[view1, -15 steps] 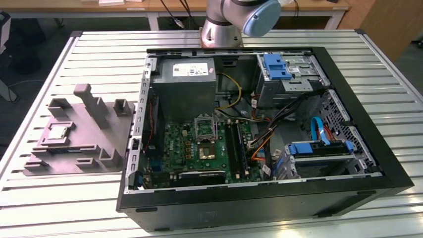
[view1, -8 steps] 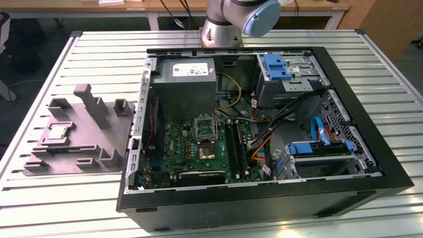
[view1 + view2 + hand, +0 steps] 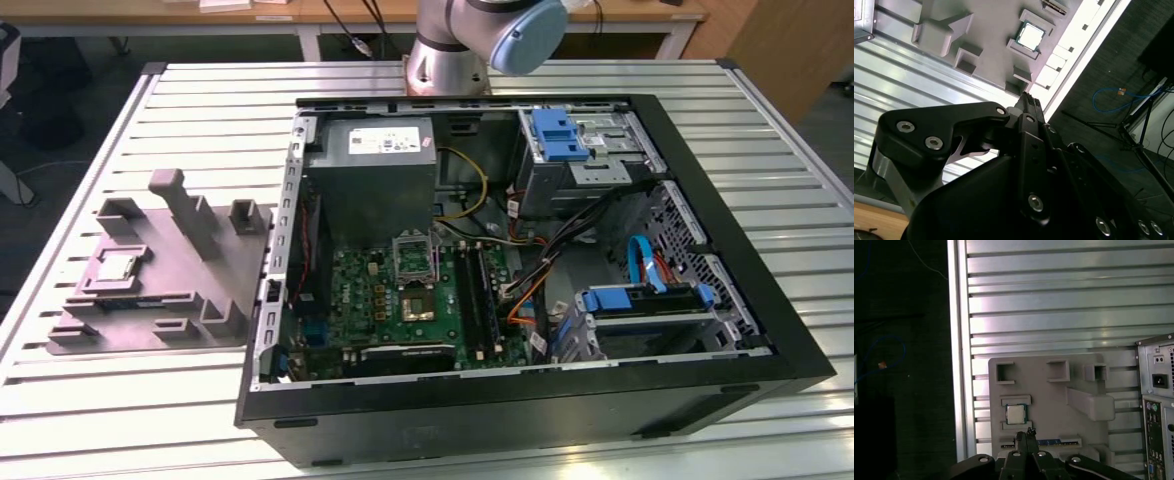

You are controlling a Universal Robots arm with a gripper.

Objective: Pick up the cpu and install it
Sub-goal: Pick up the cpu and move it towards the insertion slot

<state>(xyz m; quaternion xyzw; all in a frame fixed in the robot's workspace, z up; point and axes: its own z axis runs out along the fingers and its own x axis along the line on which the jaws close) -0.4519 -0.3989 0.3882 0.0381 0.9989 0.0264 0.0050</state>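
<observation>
The cpu [image 3: 118, 265] is a small silvery square lying flat in a recess of the grey fixture plate [image 3: 174, 290], at the exterior view's left, outside the computer case. It shows in both wrist views, as cpu [image 3: 1031, 36] and cpu [image 3: 1015, 414]. My gripper [image 3: 1027, 432] hangs well above the fixture, its black fingers pressed together with nothing between them; it is also the gripper [image 3: 1029, 100] seen in the second wrist view. The green motherboard [image 3: 380, 300] lies inside the case, with its metal-framed socket [image 3: 418, 298] and the hinged frame standing up behind it.
The open black case [image 3: 721, 390] holds a grey power supply [image 3: 380, 160], blue drive brackets [image 3: 554, 135], and cable bundles [image 3: 534, 250]. The fixture has raised blocks [image 3: 187, 215]. The slatted metal table [image 3: 160, 420] ends just beyond the fixture. The arm's base [image 3: 447, 60] stands behind the case.
</observation>
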